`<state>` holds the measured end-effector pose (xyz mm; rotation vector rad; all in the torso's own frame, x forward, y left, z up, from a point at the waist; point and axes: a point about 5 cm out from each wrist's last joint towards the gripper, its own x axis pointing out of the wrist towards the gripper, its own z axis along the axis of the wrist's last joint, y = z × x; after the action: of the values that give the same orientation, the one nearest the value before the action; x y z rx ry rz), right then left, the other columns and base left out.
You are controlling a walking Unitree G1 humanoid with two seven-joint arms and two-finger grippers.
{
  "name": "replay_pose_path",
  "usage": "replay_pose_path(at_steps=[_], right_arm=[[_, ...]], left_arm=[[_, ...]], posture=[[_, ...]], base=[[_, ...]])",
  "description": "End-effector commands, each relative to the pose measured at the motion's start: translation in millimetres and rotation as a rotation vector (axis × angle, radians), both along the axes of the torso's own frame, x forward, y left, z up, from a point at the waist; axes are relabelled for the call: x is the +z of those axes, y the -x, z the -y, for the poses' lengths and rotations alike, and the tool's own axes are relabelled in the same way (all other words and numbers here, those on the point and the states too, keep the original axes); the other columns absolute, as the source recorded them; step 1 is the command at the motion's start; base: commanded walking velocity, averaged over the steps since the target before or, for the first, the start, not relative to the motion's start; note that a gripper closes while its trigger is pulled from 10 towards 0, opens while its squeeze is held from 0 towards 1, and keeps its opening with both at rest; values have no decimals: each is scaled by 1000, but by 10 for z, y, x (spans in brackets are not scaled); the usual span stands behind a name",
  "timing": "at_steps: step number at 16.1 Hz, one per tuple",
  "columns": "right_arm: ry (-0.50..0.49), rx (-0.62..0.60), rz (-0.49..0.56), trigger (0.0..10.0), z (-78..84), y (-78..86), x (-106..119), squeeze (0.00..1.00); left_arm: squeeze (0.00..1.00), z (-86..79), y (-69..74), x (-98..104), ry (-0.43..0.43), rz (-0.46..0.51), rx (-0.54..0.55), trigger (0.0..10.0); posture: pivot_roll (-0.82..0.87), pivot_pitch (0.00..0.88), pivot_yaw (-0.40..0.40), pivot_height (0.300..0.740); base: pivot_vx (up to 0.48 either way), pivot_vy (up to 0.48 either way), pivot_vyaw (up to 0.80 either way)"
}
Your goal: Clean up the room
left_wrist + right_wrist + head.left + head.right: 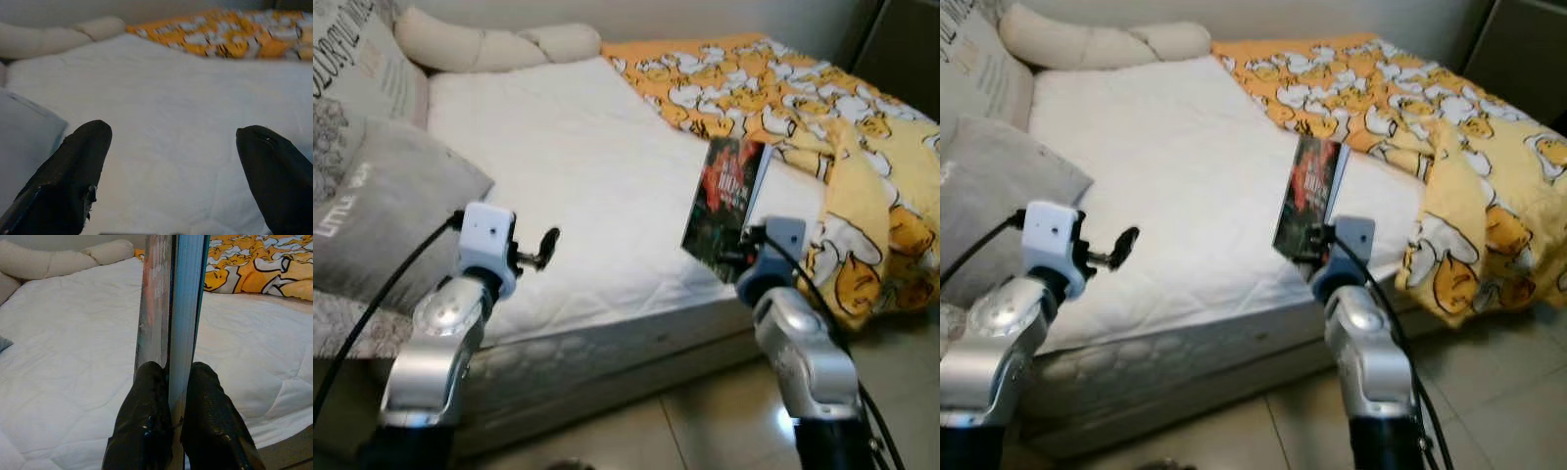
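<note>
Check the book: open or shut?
Shut. The right end effector clamps the book upright by its lower edge, covers together.

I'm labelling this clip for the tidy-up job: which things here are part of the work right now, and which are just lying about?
In the job:
- book, held upright above the mattress edge
- right tool, clamped on the book's lower edge
- left tool, open, empty, over the mattress

Lying about:
- yellow duck blanket, rumpled, hanging off the bed
- grey pillow
- cream bolster
</note>
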<state>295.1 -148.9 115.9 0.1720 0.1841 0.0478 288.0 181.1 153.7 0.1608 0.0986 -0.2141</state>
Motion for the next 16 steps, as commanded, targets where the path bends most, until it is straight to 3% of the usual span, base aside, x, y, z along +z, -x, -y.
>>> replay_pose_path(at_steps=[1,11,13,14,16], right_arm=[[5,3,25,10000,-10,-25,71,0],[22,8,17,10000,19,-52,76,0],[53,111,14,10000,-89,-33,71,0],[29,154,21,10000,-134,-32,102,0],[73,190,7,10000,-173,-16,68,0]], left_arm=[[0,-11,6,-5,0,2,5,10000],[0,-35,-13,-9,7,0,15,10000],[0,-59,-25,-5,5,3,24,10000],[0,-53,-30,2,6,5,24,10000],[0,-63,-35,-5,9,4,27,10000]], posture=[[58,0,-3,740],[62,0,-3,740],[52,0,3,740],[59,0,0,740],[50,0,6,740]], base=[[285,0,0],[309,0,0],[321,0,0],[319,0,719],[324,0,800]])
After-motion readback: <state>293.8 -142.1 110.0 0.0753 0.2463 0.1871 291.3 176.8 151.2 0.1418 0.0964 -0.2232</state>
